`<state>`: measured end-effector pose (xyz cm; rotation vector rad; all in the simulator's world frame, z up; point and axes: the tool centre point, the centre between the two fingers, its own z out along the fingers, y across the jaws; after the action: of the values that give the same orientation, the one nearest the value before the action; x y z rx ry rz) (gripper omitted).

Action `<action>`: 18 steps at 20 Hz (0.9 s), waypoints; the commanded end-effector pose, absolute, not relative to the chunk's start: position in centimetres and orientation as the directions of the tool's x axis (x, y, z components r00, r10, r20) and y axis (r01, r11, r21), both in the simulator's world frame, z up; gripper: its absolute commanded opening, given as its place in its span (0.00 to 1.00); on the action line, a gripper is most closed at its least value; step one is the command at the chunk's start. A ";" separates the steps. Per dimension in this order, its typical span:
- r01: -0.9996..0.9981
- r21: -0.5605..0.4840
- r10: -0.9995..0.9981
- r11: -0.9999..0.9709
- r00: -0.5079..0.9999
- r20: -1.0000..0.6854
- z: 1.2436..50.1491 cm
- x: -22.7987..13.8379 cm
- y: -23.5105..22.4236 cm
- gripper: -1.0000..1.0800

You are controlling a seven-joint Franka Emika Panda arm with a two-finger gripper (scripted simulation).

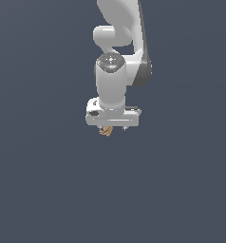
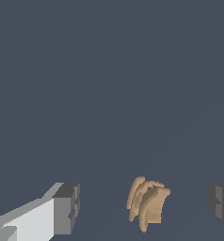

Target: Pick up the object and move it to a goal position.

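Now you are at pre-grasp: the fingers (image 2: 144,209) stand wide apart, holding nothing, with the object (image 2: 148,206) between them, untouched. Next, close squarely, then lift.

The object (image 2: 148,203) sits between the open jaws of the gripper (image 2: 144,207), touching neither, directly below the arm (image 1: 112,80).

A plain dark slate-blue ground (image 1: 43,180) is seen across the whole exterior view, uniform and unmarked. The same flat surface (image 2: 109,70) is shown in the wrist view, with faint shading only.
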<state>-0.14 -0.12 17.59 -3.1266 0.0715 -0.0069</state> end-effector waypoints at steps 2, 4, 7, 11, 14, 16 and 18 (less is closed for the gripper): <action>-0.046 -0.014 -0.046 -0.999 0.999 0.004 17.6 -0.1 -0.2 0.96; -0.047 -0.011 -0.047 -0.999 0.999 0.004 17.8 -0.1 -0.7 0.96; -0.051 -0.002 -0.051 -0.999 0.999 0.003 18.3 -0.1 -2.3 0.96; -0.052 0.002 -0.052 -0.999 0.999 0.002 18.5 -0.1 -3.0 0.96; -0.056 0.001 -0.056 -0.998 0.998 0.002 18.3 -0.2 -2.9 0.96; -0.064 0.000 -0.064 -0.998 0.998 0.002 18.0 -0.5 -2.9 0.96; -0.077 0.000 -0.077 -0.997 0.997 0.002 17.5 -0.8 -2.9 0.96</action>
<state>-0.56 -2.91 17.87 -3.1400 0.1078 -0.0041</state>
